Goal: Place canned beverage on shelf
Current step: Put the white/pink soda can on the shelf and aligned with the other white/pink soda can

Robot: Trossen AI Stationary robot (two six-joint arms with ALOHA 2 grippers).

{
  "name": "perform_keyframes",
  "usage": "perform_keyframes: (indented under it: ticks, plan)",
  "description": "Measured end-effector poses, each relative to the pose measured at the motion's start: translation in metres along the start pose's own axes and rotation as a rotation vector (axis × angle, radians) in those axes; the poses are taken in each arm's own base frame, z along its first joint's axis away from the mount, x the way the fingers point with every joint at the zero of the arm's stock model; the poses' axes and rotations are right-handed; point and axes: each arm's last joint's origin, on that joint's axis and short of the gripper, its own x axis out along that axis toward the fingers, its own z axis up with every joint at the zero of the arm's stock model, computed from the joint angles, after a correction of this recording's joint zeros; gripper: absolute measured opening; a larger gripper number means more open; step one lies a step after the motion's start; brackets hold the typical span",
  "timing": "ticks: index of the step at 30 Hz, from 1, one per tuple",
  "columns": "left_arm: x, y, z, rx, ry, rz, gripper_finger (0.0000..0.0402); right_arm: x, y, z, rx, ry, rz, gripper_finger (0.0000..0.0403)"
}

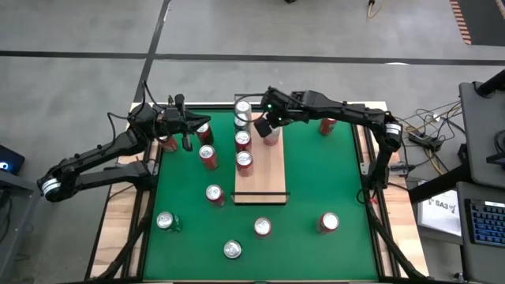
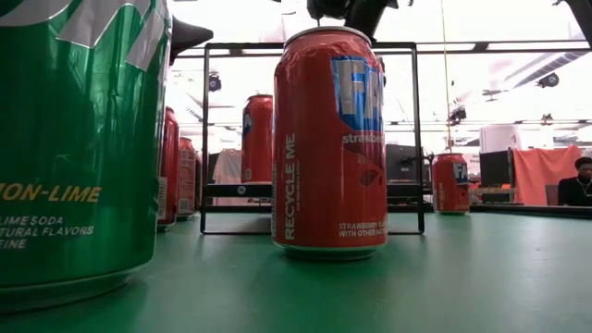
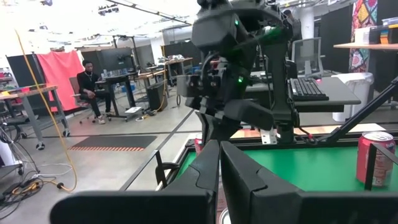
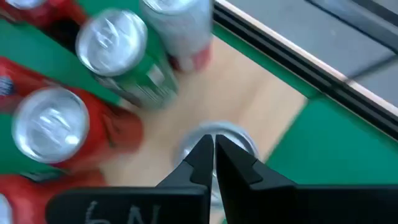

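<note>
Right tool (image 1: 265,126) hovering, fingers fully closed and empty, above red can (image 1: 271,135) standing on shelf (image 1: 260,185) near surface's far edge. Placement step judged finishing. Left tool (image 1: 186,130) closed, empty, waiting at far-left corner. Next: fetching loose can (image 1: 214,193) beside shelf.

"RECYCLE ME" (red can (image 2: 328,139))

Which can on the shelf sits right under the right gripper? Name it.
The red can on the shelf, alone on the board's right side under the shut right gripper; the other shelf cans line its left edge.
</note>
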Motion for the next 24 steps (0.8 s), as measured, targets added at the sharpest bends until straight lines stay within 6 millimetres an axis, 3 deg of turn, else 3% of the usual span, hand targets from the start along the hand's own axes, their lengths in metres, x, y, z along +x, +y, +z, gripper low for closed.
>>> perform_keyframes:
  ticks: [13, 24]
  plan:
    - [0.000, 0.000, 0.000, 0.002, 0.003, 0.000, 0.0000, 0.012, 0.019, -0.008, -0.034, 0.016, 0.034, 0.0009]
    - [0.000, 0.000, 0.000, 0.001, 0.003, 0.000, 0.0000, 0.019, 0.019, -0.018, -0.059, 0.027, -0.085, 0.0009]
